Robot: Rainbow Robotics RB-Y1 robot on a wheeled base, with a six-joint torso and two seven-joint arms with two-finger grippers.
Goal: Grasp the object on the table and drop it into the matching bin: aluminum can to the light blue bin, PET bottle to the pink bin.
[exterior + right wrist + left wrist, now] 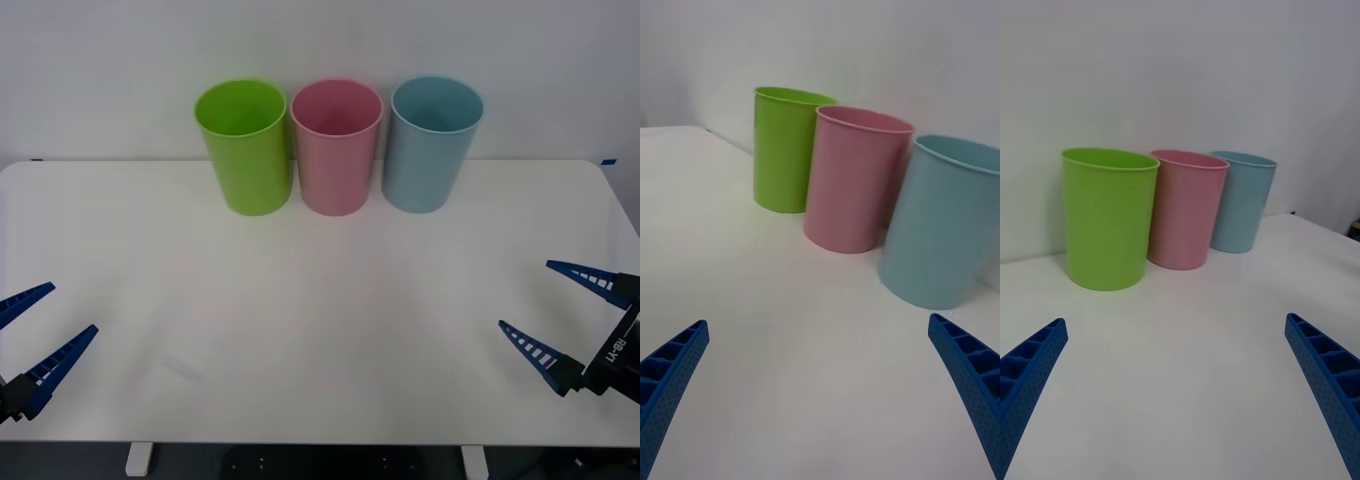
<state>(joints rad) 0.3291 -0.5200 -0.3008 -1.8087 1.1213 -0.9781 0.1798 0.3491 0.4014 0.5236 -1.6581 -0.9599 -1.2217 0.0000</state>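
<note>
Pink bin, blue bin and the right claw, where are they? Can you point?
pink bin (336, 160), front view, on its outer wall.
light blue bin (426, 165), front view, on its outer wall.
right gripper (548, 305), front view, midway between its open blue fingertips.

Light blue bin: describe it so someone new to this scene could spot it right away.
On the white table, three tall plastic bins stand in a row along the far edge by the wall. The light blue bin is at the robot's right end, next to the pink bin; the lime green bin is at the other end.
</note>
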